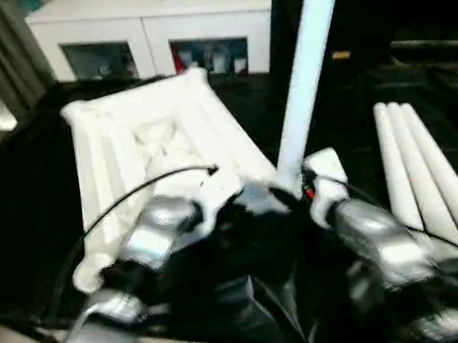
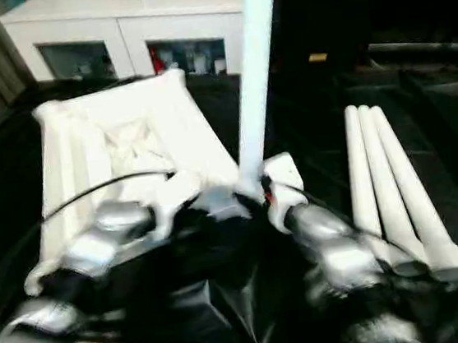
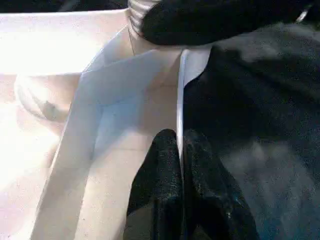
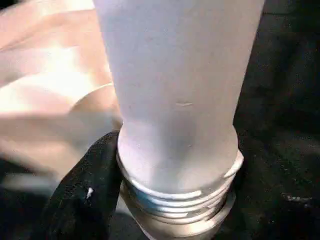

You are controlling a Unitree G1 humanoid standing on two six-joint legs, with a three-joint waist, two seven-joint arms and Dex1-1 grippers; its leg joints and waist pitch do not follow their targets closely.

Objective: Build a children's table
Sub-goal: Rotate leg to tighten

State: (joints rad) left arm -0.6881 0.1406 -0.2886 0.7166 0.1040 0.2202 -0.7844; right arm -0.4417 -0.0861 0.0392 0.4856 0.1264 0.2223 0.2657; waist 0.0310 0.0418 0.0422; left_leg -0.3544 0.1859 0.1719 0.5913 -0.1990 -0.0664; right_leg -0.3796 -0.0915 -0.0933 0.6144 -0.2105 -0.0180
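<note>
The white table top [image 1: 151, 139] lies underside up on a black cloth. One white leg [image 1: 307, 55] stands tilted at its near right corner, and the threaded end [image 4: 175, 200] shows above the socket. My right gripper [image 1: 297, 184] is closed around the base of this leg, one black finger [image 4: 85, 190] pressed against it. My left gripper [image 3: 181, 150] is shut on the thin rim of the table top [image 3: 125, 100], right beside that corner. Three more legs [image 1: 428, 174] lie side by side on the cloth to the right.
A white cabinet [image 1: 155, 31] with glass doors stands behind the work area. The black cloth [image 1: 252, 301] bunches up near my forearms, with tiled floor at its front edge. A grey curtain [image 1: 0, 48] hangs at the far left.
</note>
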